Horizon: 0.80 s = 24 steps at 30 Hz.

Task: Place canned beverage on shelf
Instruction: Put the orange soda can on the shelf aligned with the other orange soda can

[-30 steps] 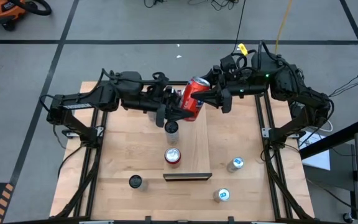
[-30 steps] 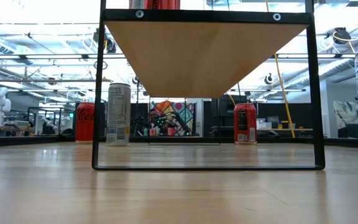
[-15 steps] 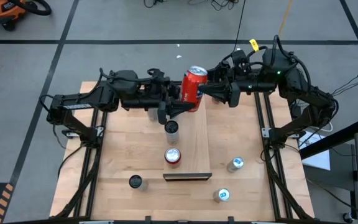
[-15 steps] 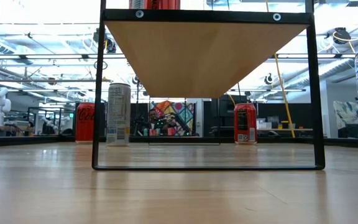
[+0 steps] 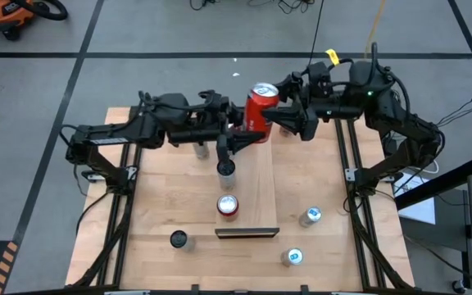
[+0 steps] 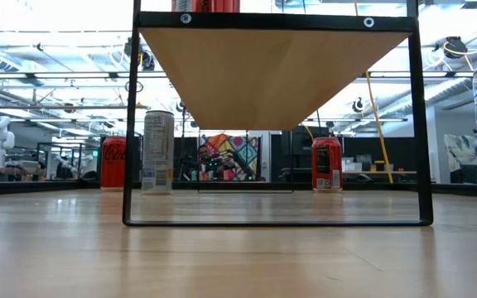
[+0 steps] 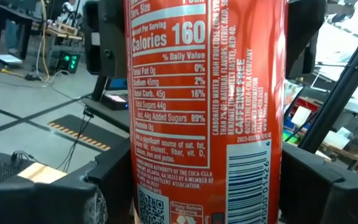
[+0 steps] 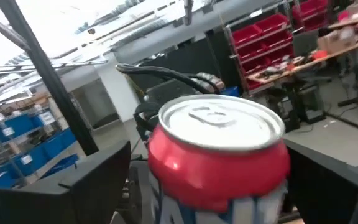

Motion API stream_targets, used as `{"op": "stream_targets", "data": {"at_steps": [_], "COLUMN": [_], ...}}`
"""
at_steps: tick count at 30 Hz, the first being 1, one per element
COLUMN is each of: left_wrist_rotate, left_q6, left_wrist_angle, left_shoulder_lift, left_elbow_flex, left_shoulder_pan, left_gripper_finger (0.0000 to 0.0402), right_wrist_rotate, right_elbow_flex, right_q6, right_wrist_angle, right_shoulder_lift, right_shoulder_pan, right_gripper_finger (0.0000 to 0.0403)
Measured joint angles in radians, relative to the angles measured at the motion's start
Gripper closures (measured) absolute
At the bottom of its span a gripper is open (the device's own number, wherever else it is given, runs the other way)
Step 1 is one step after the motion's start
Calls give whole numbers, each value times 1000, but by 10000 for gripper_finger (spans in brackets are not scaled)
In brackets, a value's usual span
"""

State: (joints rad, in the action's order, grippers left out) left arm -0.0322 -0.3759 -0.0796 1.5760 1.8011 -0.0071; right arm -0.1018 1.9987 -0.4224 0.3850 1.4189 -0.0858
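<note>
Overhead, a red can hangs upright above the far end of the shelf, caught between two claws. From its own side the left claw grips the can low on the body; its wrist camera shows the label filling the frame with a dark finger pressed at each flank. Opposite, the right claw stands spread wide, its fingers flanking the can's upper part without a visible squeeze, so the weight looks to rest with the left claw alone.

By the look of it the can is sealed, its tab flat in the right wrist view, and probably full: heavy for its size, stiff while unopened, thin-walled enough to dent under a hard pinch, and smooth enough to slip or twist. The mid-body, where the wall is straight, seems the safest hold, with the fingers on opposite sides; the tapered shoulder offers little purchase.

Below the left claw, nearer the camera's end of the shelf, a dark can and a second red can stand in line. Whether any is opened cannot be told. Off the shelf, well apart from both claws, three more cans stand on the table: a dark one and two pale ones.
</note>
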Motion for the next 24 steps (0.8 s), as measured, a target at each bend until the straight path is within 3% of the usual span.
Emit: {"op": "stream_targets", "data": {"at_steps": [6,17,24], "left_wrist_rotate": [4,3,-12], "left_q6": [-5,-2,-20], "left_wrist_angle": [-3,-9,-15], "left_shoulder_lift": [4,5,5], "left_elbow_flex": [0,0,0], "left_shoulder_pan": [-1,-1,-1], "left_gripper_finger": [111,111,98], "right_wrist_rotate": [-105,-116,-127], "right_elbow_flex": [0,0,0], "right_q6": [-34,-51,-41], "right_wrist_angle": [5,17,20], "right_shoulder_lift": [1,1,4], "right_shoulder_pan": [-28,-28,-28], "right_gripper_finger": [55,127,132]}}
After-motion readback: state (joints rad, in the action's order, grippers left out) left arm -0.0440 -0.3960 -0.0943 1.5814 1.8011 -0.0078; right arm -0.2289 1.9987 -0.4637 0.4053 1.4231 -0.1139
